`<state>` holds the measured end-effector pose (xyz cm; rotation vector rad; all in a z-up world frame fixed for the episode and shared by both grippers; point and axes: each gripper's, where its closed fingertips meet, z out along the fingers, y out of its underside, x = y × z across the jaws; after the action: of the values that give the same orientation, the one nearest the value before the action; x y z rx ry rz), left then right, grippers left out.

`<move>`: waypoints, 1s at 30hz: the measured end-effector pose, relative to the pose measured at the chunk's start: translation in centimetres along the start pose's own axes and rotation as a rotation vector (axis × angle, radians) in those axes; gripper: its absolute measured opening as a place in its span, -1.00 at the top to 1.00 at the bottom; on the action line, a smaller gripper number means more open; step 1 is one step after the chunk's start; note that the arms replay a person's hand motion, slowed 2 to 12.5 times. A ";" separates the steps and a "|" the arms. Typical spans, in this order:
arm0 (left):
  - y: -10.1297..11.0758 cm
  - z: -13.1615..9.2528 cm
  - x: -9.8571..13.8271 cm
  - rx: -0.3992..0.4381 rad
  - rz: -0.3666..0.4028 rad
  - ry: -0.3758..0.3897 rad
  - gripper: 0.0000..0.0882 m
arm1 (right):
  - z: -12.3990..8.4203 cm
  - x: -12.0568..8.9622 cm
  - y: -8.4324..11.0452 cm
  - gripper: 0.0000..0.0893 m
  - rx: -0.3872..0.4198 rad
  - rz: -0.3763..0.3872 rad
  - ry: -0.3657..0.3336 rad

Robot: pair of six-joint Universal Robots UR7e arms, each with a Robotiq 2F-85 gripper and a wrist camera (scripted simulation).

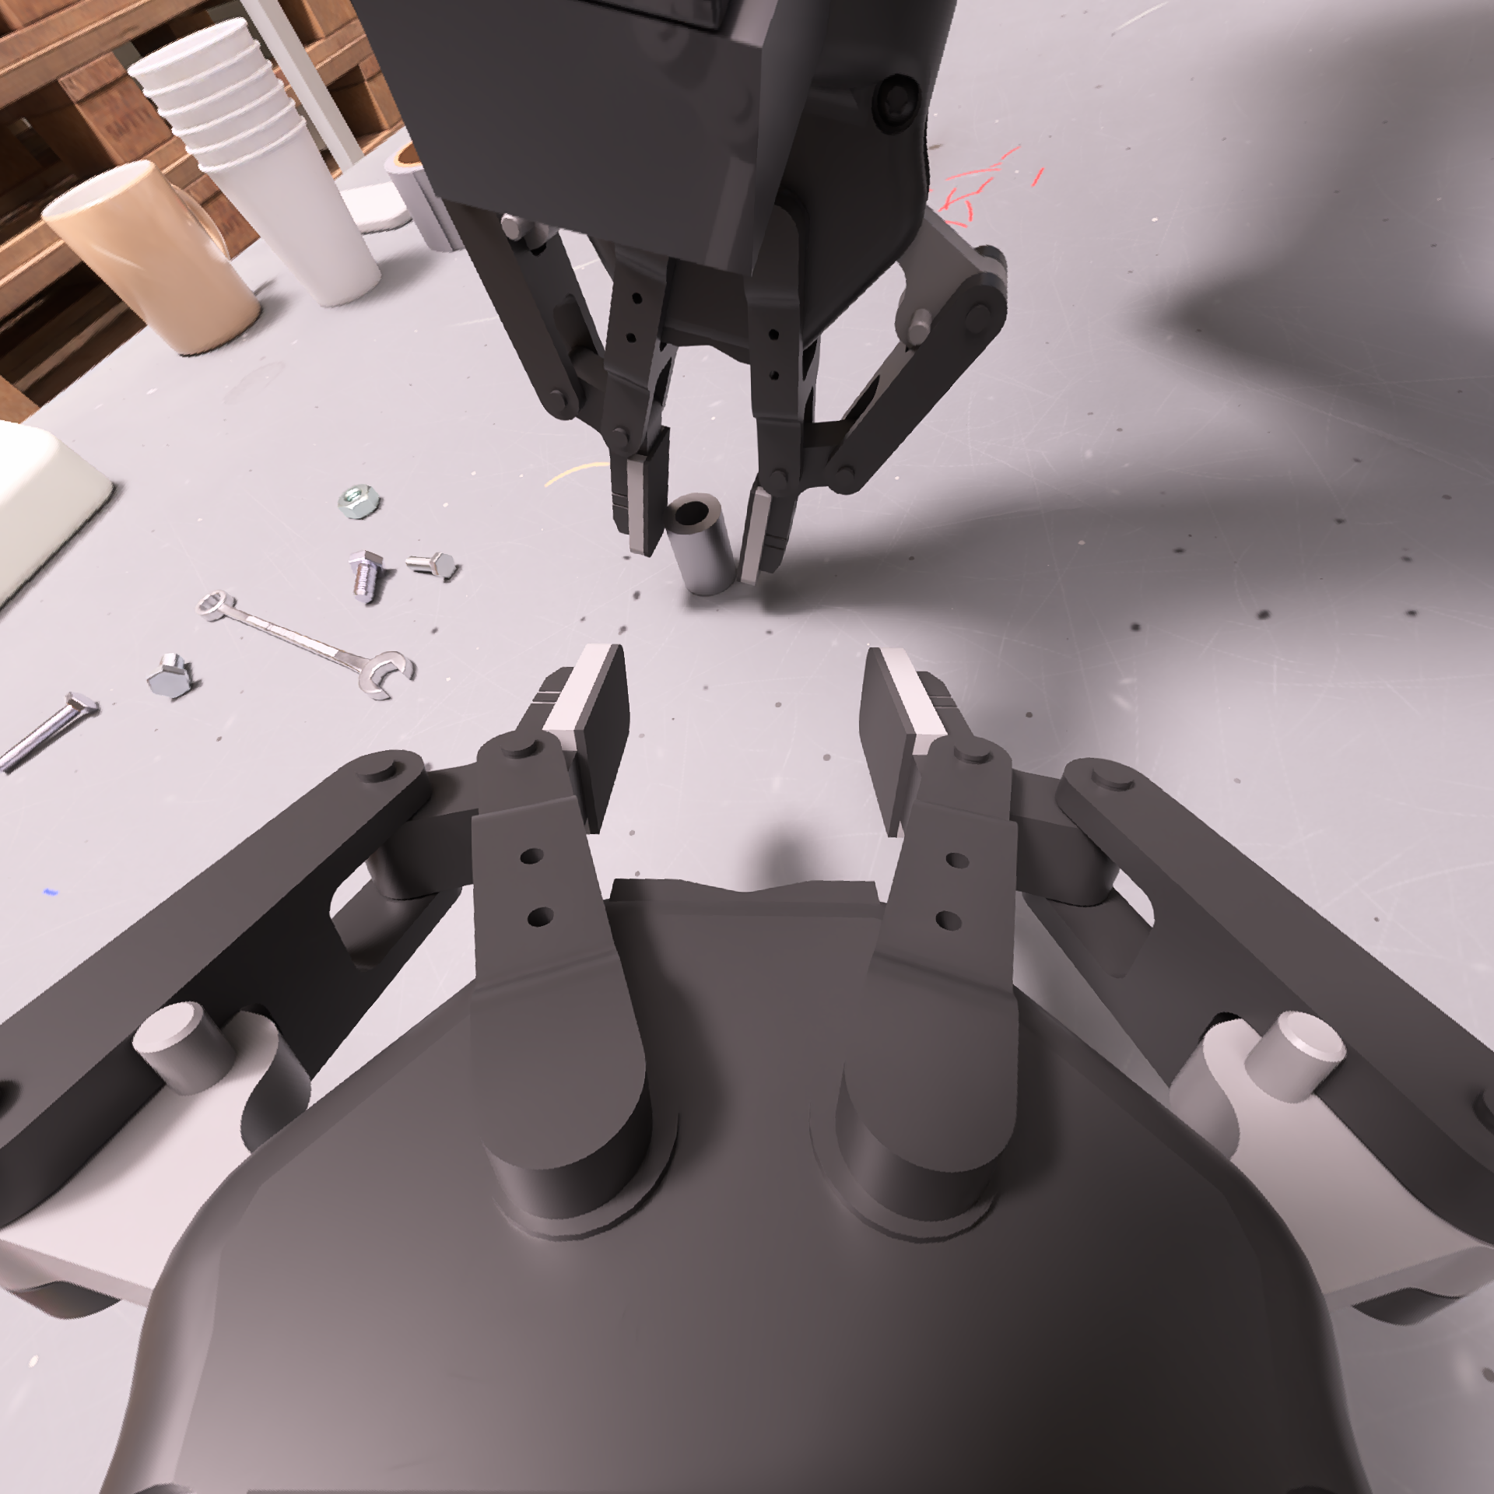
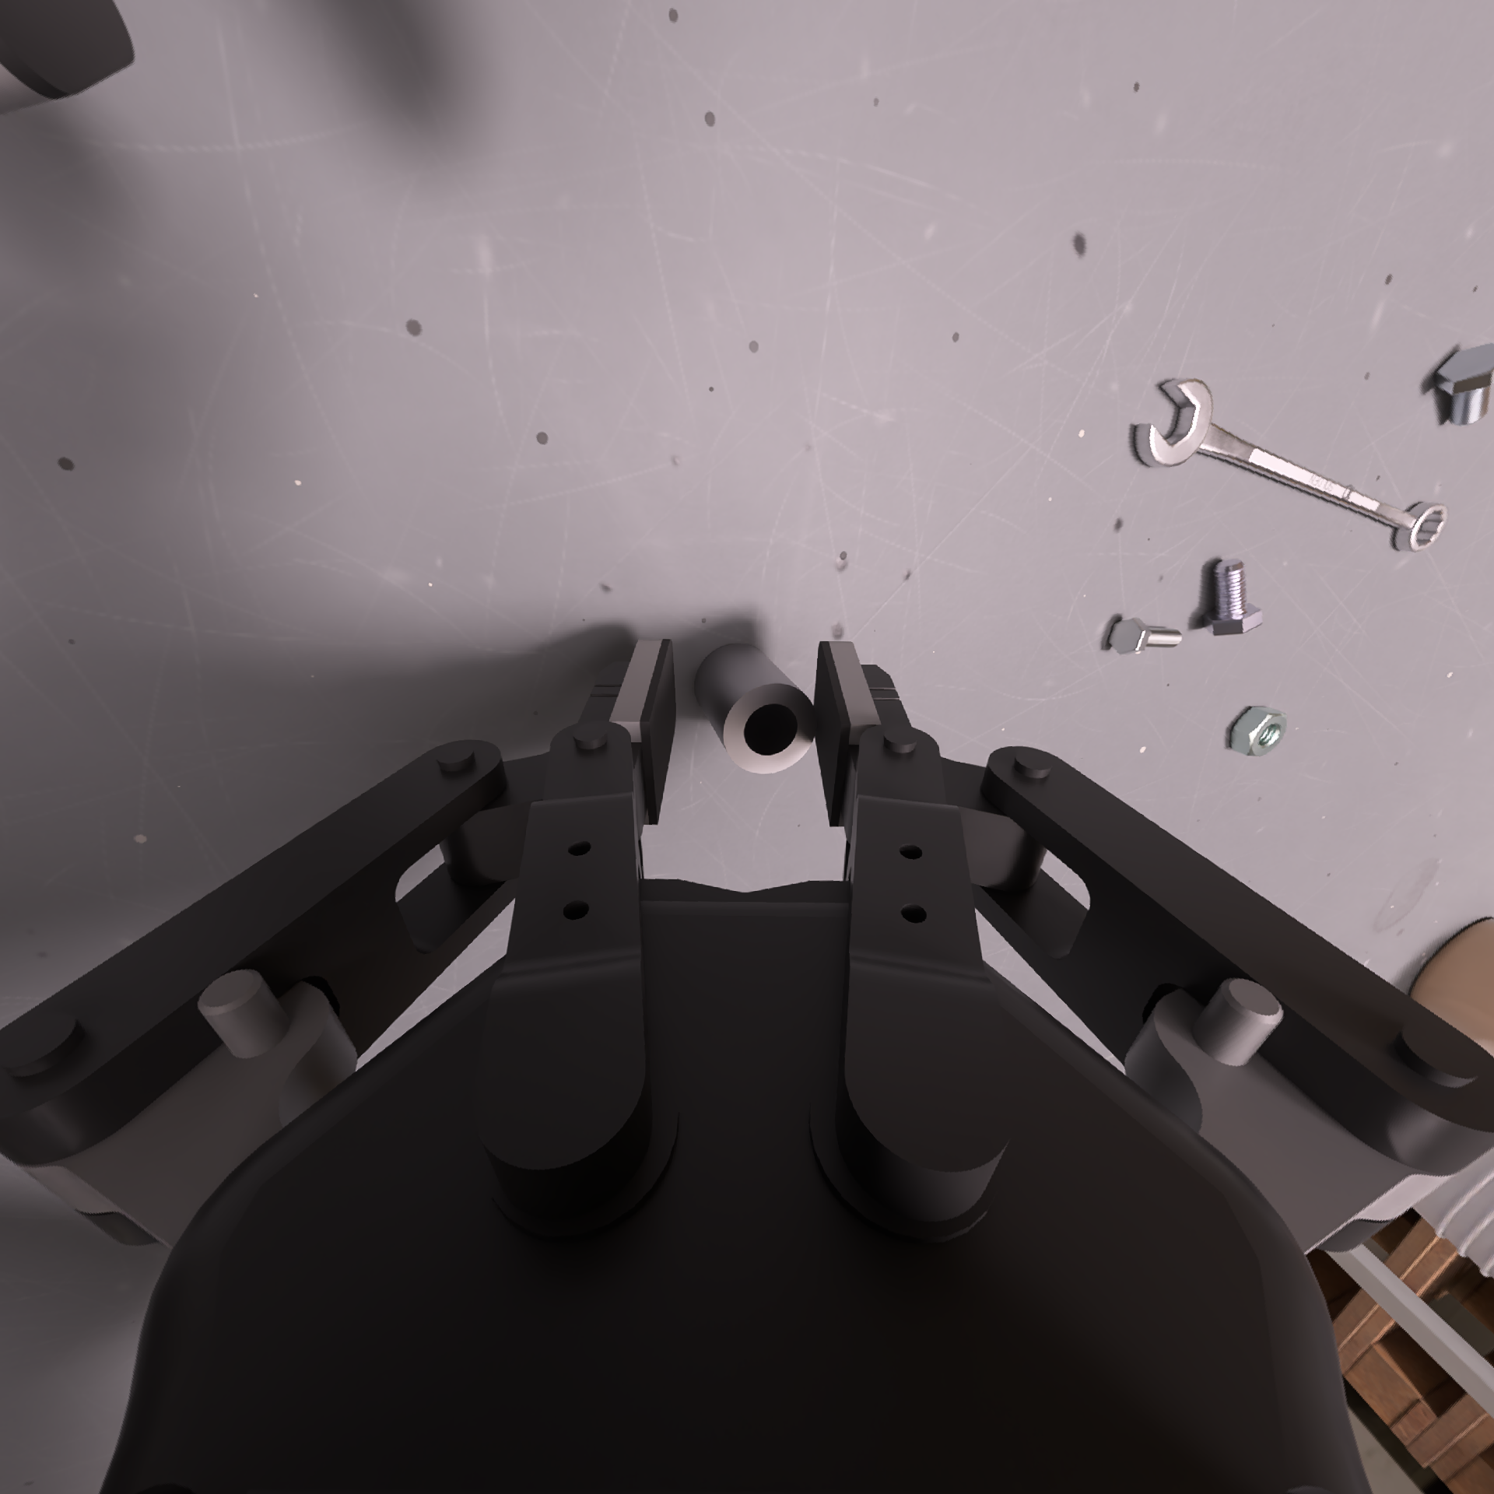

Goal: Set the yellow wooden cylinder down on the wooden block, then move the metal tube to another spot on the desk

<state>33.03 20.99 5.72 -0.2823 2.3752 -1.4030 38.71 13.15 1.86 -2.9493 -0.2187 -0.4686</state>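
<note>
The short grey metal tube stands on the grey desk, with its hollow end up. My right gripper points down over it with one finger on each side. The jaws are open: a narrow gap shows at one pad, while the other pad sits at the tube's wall. The right gripper also shows in the left wrist view. My left gripper is open and empty, held up above the desk, well back from the tube. The yellow wooden cylinder and the wooden block are not in view.
A wrench, several bolts and a nut lie left of the tube. A stack of white cups, a beige mug and a white object stand at the far left by wooden pallets.
</note>
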 end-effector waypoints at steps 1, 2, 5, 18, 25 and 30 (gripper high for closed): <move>0.0 0.0 0.0 0.001 0.000 0.000 -0.18 | -0.1 0.0 0.0 0.28 0.004 0.001 -0.001; 0.0 0.0 0.0 0.001 0.000 0.000 -0.18 | -0.2 0.0 -0.1 0.26 0.008 0.002 0.000; -0.1 -0.1 0.0 0.003 -0.002 -0.001 -0.18 | -0.5 0.2 -0.1 0.20 0.019 0.009 0.006; -0.1 -0.1 0.0 0.003 0.001 0.001 -0.18 | -1.4 1.0 0.7 -0.04 -0.004 0.015 0.006; -0.1 -0.1 0.0 0.003 0.002 0.000 -0.18 | -0.6 0.3 1.5 -0.12 -0.060 -0.023 -0.029; -0.1 -0.2 -0.1 0.006 0.001 -0.002 -0.17 | 0.0 0.0 1.5 -0.02 -0.073 -0.024 -0.044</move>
<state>33.02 21.08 5.92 -0.2815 2.3689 -1.4086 39.00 11.69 1.68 -3.0340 -0.2479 -0.4239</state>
